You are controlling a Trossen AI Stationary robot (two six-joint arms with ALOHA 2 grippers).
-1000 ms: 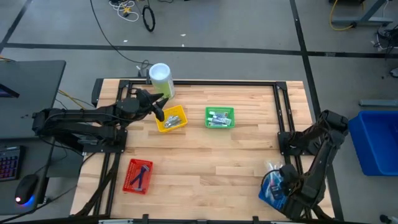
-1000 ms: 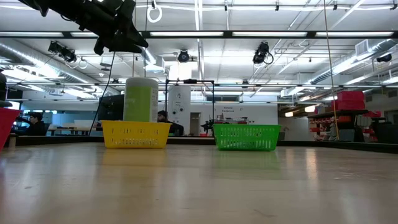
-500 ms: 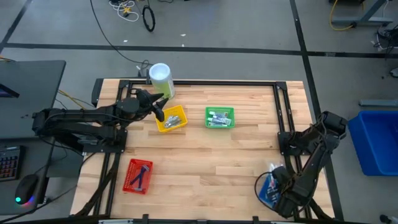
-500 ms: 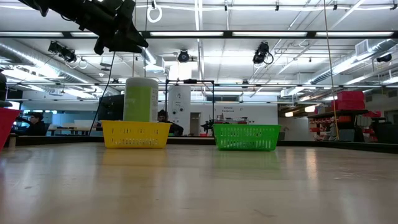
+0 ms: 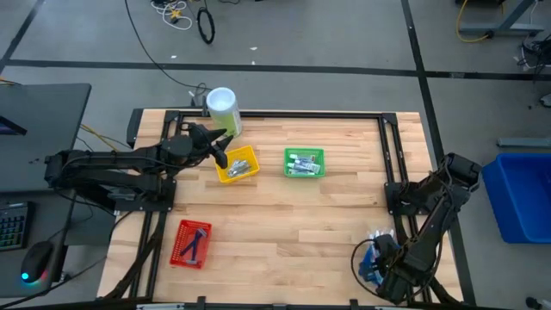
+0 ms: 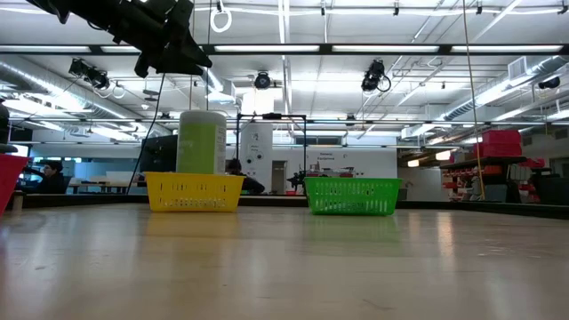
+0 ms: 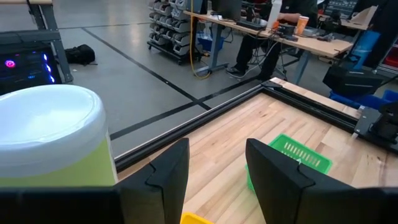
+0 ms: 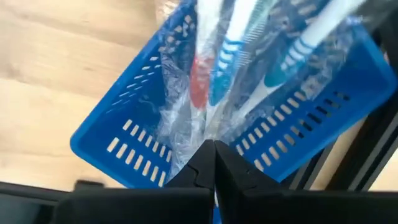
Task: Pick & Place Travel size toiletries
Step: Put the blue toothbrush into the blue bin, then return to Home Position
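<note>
Several toothbrushes in clear wrapping [image 8: 227, 59] lie in a blue basket [image 8: 118, 134] at the table's near right corner [image 5: 368, 269]. My right gripper [image 8: 213, 155] is over that basket [image 5: 372, 258], pointing down, its fingers shut where the wrapping gathers. My left gripper [image 7: 217, 180] is open and empty, hovering over the yellow basket [image 5: 238, 165] beside the white-lidded green canister [image 7: 53, 137]. Small white tubes lie in the green basket [image 5: 304, 162]. My right gripper pinches the clear wrapping of a toothbrush at its near end [image 8: 207, 134] between its two shut fingers, coming from above. The fingertips hide the exact place of contact. The toothbrush lies along the basket with the others; whether it is lifted, I cannot tell.
A red basket [image 5: 192, 243] with dark blue sticks stands at the near left. The canister [image 5: 222, 108] stands at the far edge behind the yellow basket [image 6: 194, 191]. The green basket [image 6: 352, 196] stands mid-far. Bare wood lies in the middle of the table [image 5: 293, 215].
My right gripper has gone toward the table's near edge and a little to the left, over the blue basket.
</note>
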